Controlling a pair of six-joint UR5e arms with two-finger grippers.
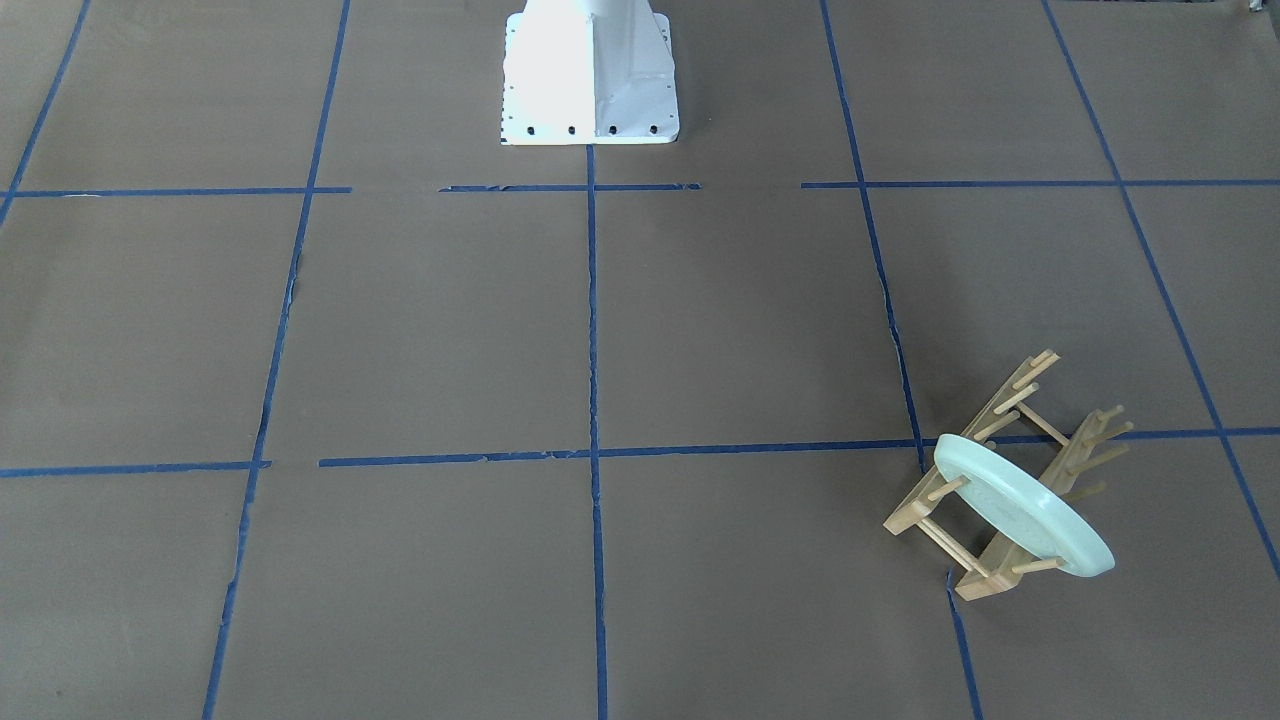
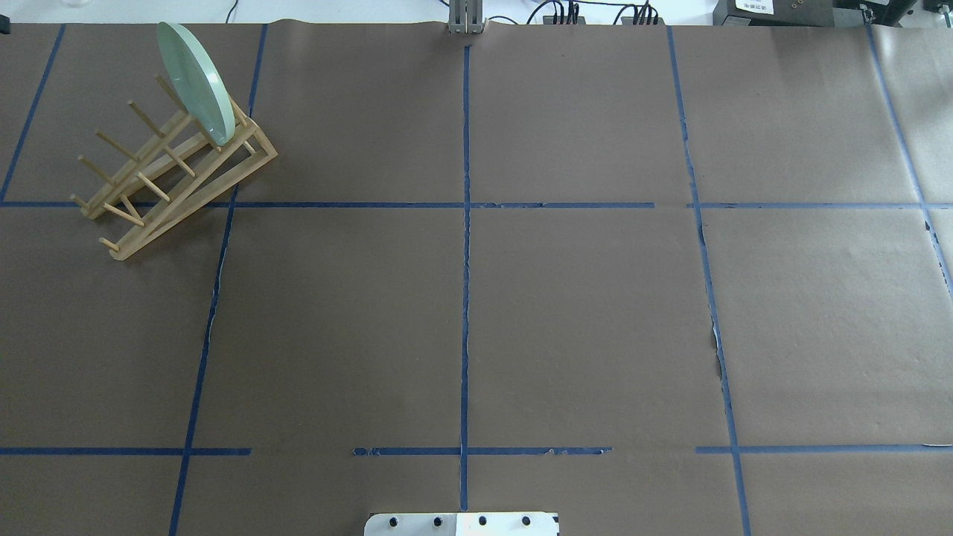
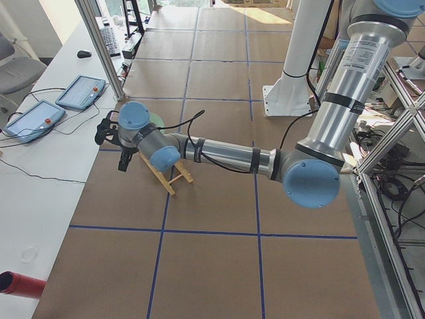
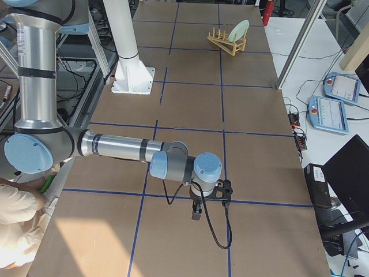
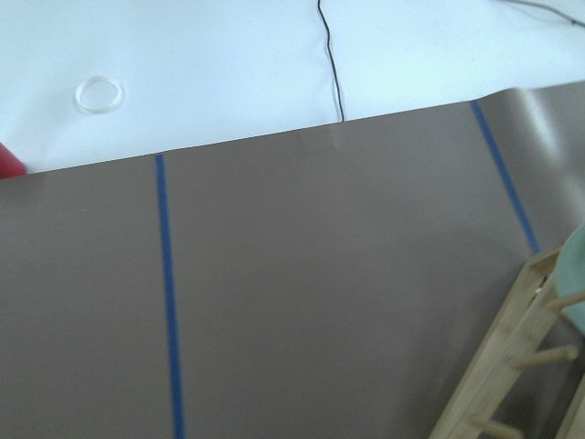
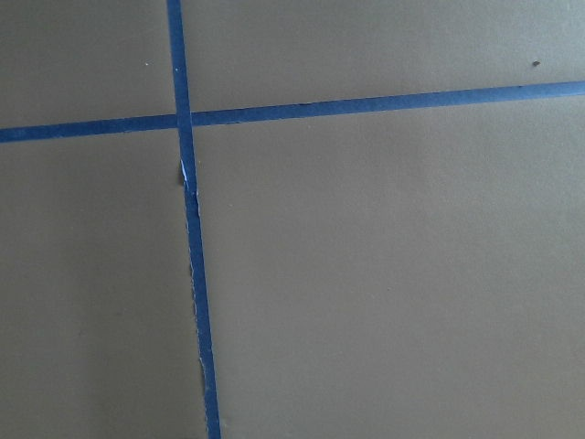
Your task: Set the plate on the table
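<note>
The table (image 1: 450,330) is a flat surface covered in matte brown paper. Blue tape lines (image 1: 592,330), frayed in places, divide it into large squares. A white metal robot base (image 1: 590,75) stands at the top centre of the front-facing view. A white bench (image 2: 335,9) carrying cables borders the top edge of the overhead view.

The plate (image 2: 195,82) is round, glossy and pale mint green, with a raised rim. It stands on edge, tilted, at one end of the light wooden peg rack (image 2: 201,197), in the upper left of the overhead view. Its long axis there runs from upper left to lower right.

The left gripper (image 3: 124,159) hangs beside the rack. The right gripper (image 4: 196,212) hangs over bare paper, well apart from the plate. Both claws are spread open.
</note>
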